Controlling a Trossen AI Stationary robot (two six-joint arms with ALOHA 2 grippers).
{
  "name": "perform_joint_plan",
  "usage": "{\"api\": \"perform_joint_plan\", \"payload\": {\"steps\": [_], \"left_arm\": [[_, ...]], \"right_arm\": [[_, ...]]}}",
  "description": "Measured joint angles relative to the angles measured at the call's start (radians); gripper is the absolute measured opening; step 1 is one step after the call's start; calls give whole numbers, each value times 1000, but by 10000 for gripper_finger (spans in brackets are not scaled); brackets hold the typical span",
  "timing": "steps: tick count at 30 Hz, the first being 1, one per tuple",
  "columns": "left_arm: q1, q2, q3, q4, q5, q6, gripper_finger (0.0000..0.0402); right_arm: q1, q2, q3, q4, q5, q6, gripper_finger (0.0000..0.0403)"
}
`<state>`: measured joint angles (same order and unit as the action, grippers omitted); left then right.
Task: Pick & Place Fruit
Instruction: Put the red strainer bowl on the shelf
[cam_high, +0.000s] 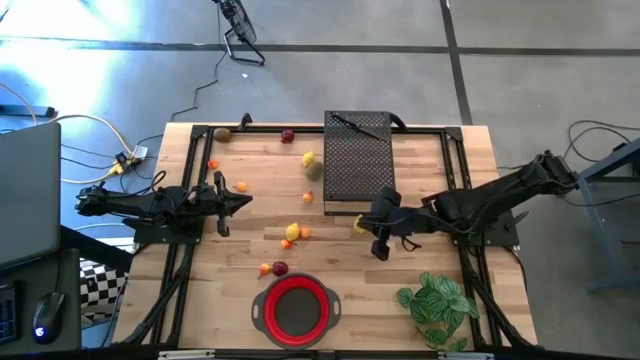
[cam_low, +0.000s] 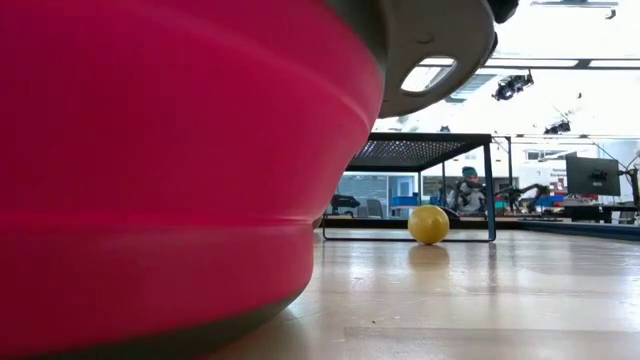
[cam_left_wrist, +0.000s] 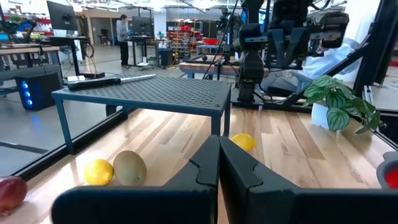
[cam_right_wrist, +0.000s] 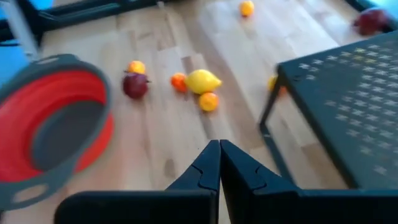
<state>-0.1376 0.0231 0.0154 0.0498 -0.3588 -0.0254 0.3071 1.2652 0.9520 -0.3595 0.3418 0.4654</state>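
Red bowl (cam_high: 296, 309) nearest us, no fruit (cam_right_wrist: 202, 81) inside, beyond our right fingers (cam_right_wrist: 219, 163), both pairs pressed together, holding nothing

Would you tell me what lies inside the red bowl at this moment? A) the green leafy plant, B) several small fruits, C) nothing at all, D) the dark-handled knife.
C: in the high view the red bowl shows only its bare grey bottom, while the fruits, such as the yellow one, lie scattered on the table, and the right wrist view shows the bowl just as bare.
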Motion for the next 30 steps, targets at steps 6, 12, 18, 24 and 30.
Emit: {"api": "perform_joint_plan", "payload": {"steps": [6,12,18,24,30], "left_arm": [[0,0,0,0,0,2,0],[0,0,0,2,4,2,0],[0,0,0,76,44,-40,0],[-1,60,43,68,162,-84,0],[0,218,147,73,161,-55,0]], "right_arm": [[-10,0,0,43,15,-54,2],[-38,0,0,110,22,-156,2],[-67,0,0,147,22,-250,2],[-99,1,0,168,21,-328,2],[-108,1,0,222,22,-304,2]]}}
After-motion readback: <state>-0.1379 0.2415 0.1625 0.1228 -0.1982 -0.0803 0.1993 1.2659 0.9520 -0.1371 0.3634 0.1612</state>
